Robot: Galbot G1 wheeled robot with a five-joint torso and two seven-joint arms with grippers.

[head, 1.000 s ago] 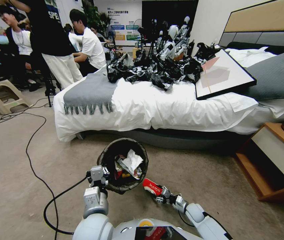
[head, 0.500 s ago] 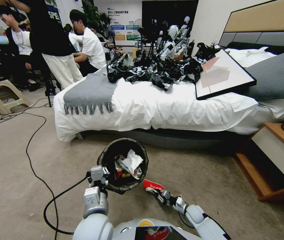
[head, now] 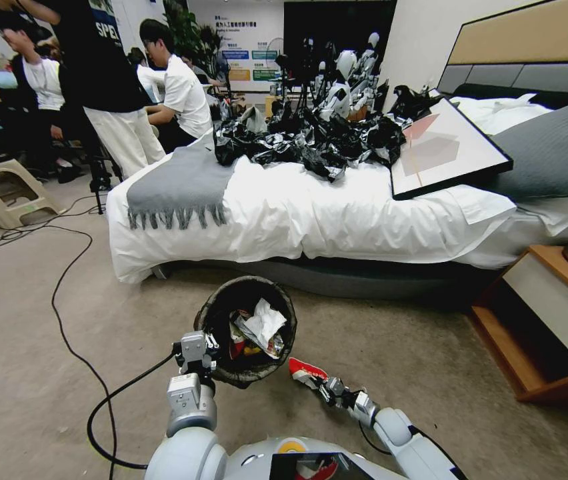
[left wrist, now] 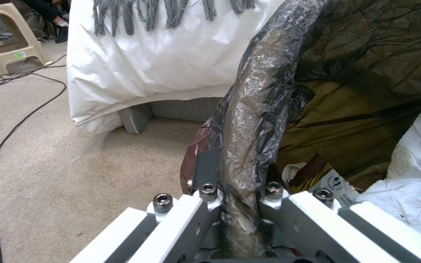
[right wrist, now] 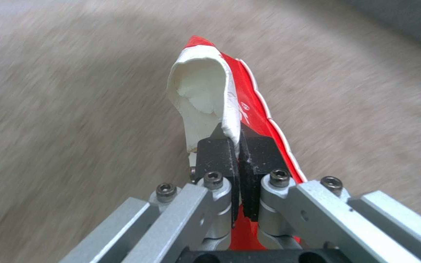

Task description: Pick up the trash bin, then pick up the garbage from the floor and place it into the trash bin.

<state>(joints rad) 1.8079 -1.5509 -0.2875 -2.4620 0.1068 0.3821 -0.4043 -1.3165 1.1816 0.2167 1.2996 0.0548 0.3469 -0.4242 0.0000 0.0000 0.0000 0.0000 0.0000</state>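
The trash bin [head: 247, 330] with its black bag liner hangs just above the carpet in front of me, holding white tissue [head: 263, 320] and wrappers. My left gripper [head: 205, 347] is shut on the near rim of the bin [left wrist: 257, 120], liner pinched between its fingers. Right of the bin, my right gripper [head: 323, 388] is shut on a red-and-white snack wrapper [head: 305, 372], a piece of the garbage. In the right wrist view the wrapper [right wrist: 220, 106] stands up from the pinched black pads [right wrist: 215, 157], over the carpet.
A bed [head: 337, 207] with white sheets, a grey throw, a heap of black plastic sheeting [head: 317, 140] and a framed picture stands ahead. A wooden nightstand [head: 551, 320] is at the right. A black cable [head: 64, 320] trails over the carpet at the left. People stand and sit at the far left.
My right gripper has shut on and turned the red wrapper, which now shows edge-on and smaller. The bin and left gripper have stayed put.
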